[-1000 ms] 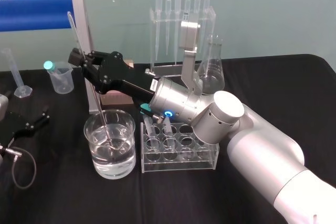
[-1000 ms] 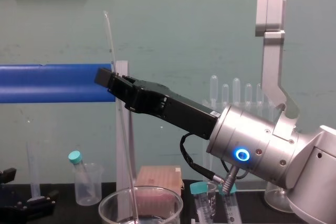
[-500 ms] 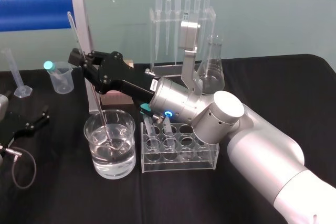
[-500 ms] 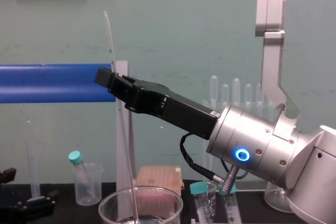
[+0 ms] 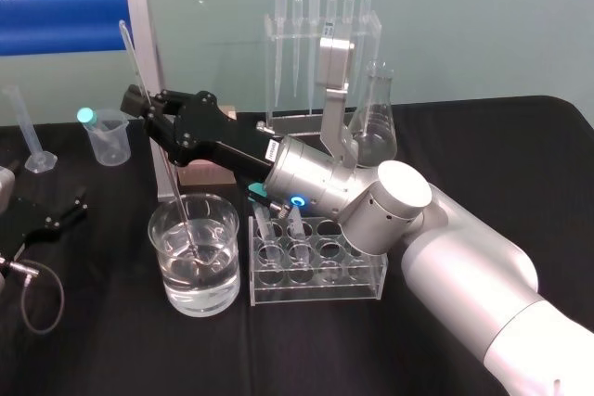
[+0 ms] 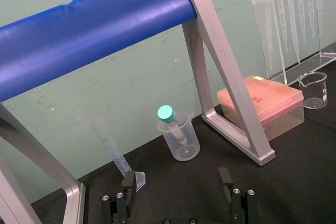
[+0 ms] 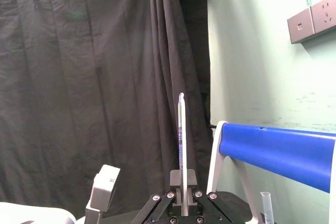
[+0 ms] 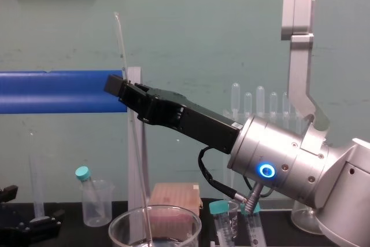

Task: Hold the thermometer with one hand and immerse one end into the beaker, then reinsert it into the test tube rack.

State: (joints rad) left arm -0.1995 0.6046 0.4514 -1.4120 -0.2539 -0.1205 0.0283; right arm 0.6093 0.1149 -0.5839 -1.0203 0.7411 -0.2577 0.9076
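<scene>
Above the beaker (image 5: 225, 229), on the left half of the desk (image 5: 483, 136), the thermometer (image 5: 130, 55) is gripped by the right pincer (image 5: 137, 99), whose fingers are closed on the rod well above its middle. The rod is leaned, not upright: its top is tipped away toward the blue bar (image 5: 60, 19), and its lower end is sunk in the water near the beaker's middle. The immersion is judged done or nearly so. The test tube rack (image 5: 364, 277) is seen just beside the beaker on the robot's right, below the right wrist, with teal-capped tubes (image 5: 263, 201) in its back row and empty wells in front. Since the rod's long axis is slanted and its tip lies below the rim, a lift along that axis would be needed first, then a short carry rightward and a straightening over a free well. The left pincer (image 6: 177, 182) is parked open on the desk at the far left, well apart, so the right arm is the nearer one.
</scene>
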